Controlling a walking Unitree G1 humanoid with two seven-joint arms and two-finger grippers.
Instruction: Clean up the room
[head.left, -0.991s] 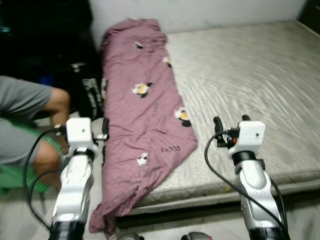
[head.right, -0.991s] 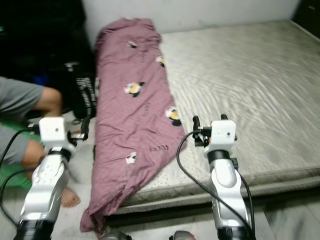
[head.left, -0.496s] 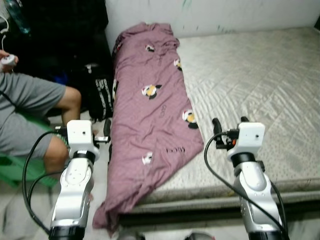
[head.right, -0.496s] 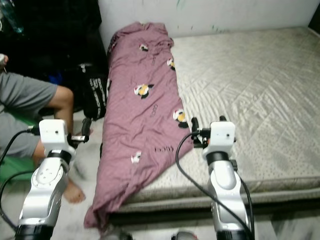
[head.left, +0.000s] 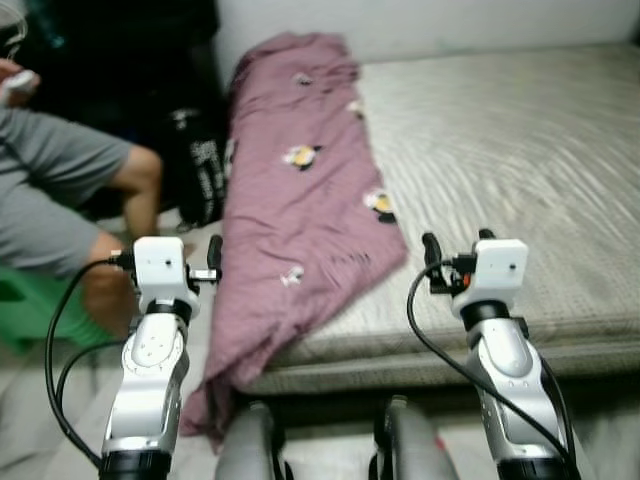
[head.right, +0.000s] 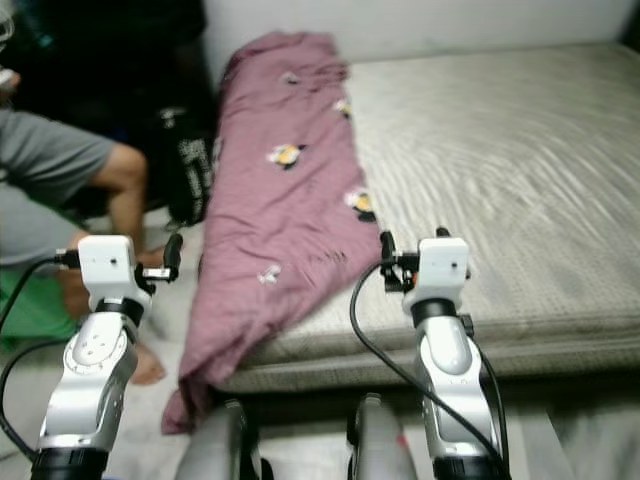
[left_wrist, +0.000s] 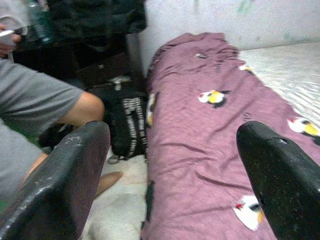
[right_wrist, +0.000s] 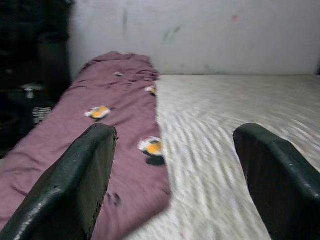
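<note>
A purple blanket (head.left: 300, 190) printed with small cartoon birds lies in a long strip along the left side of a grey quilted mattress (head.left: 520, 170). Its near end hangs over the mattress corner down to the floor (head.left: 210, 410). My left gripper (head.left: 185, 250) is held up in front of that hanging end, open and empty; the left wrist view looks along the blanket (left_wrist: 200, 130) between the open fingers (left_wrist: 65, 185). My right gripper (head.left: 458, 242) is open too, hovering over the mattress's near edge just right of the blanket (right_wrist: 125, 115).
A person in a grey shorts (head.left: 60, 190) sits at the left on a green stool (head.left: 30, 300), one knee near my left arm. A black bag (head.left: 200, 170) stands between the person and the bed. My own legs (head.left: 250, 450) show below, close to the mattress front.
The whole picture has shifted: the camera moved and tilted down, bringing my legs into view. Both arms keep the same raised pose with open fingers. The blanket has not moved.
</note>
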